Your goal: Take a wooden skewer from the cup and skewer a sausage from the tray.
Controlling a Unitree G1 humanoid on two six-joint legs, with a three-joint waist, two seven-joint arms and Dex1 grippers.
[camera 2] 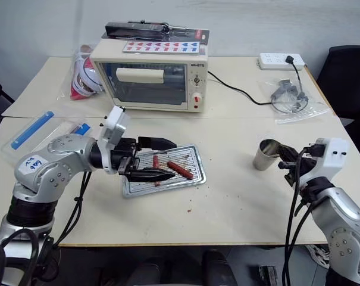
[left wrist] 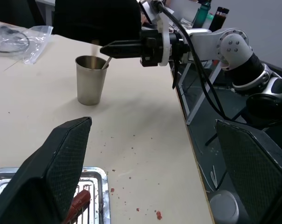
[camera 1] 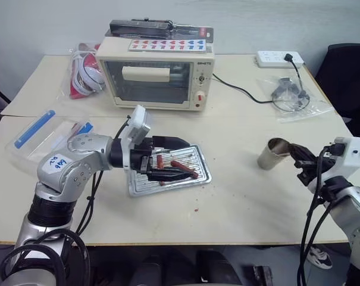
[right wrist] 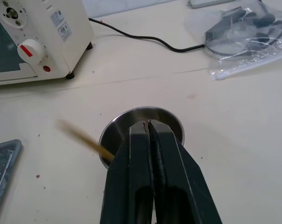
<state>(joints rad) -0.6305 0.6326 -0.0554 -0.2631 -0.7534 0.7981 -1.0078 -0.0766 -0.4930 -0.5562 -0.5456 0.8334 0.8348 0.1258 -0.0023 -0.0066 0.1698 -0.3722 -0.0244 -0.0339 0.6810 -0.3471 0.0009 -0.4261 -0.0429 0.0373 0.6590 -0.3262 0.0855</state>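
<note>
Skewer [right wrist: 82, 138] — leaning left out of the cup [right wrist: 113, 132], just beside my right gripper [right wrist: 147, 125], whose jaws are pressed shut over the rim; whether they pinch the stick I cannot tell. My left gripper [camera 1: 171, 159] gapes empty over the tray [camera 1: 199, 173].

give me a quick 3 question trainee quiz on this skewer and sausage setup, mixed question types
1. True or false: the right gripper is shut at the rim of the cup.
2. Multiple choice: where do the sausages lie? A) in the toaster oven B) on the tray C) in the cup
3. Short answer: what pale stick leans out of the cup?

Key
1. True. The fingers are together at the cup's rim; whether they pinch the stick cannot be told.
2. B. The open left gripper hangs over that tray.
3. The wooden skewer.
</note>
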